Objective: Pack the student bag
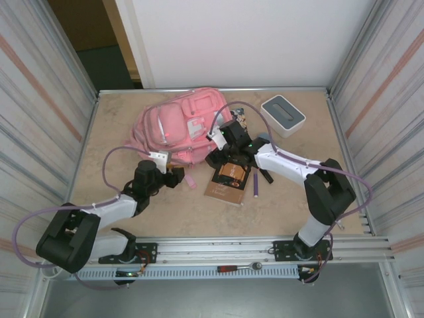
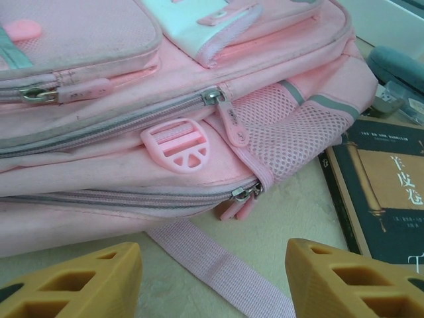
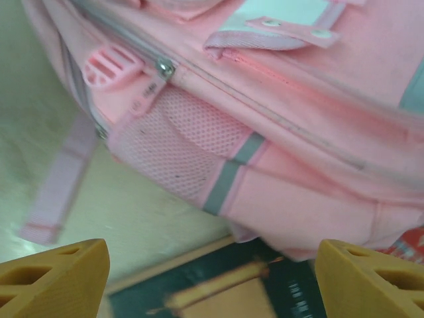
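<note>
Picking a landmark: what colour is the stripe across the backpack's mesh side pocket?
Grey. The stripe shows best in the right wrist view.

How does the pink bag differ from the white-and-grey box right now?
The student bag is pink, soft and slumped; the box is white-and-grey, rigid and squared. The bag is much larger than the box. Both rest on the far half of the table.

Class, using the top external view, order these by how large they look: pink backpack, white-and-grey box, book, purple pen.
1. Student bag
2. Book and white-and-grey box: too alike to rank
3. Purple pen
</note>
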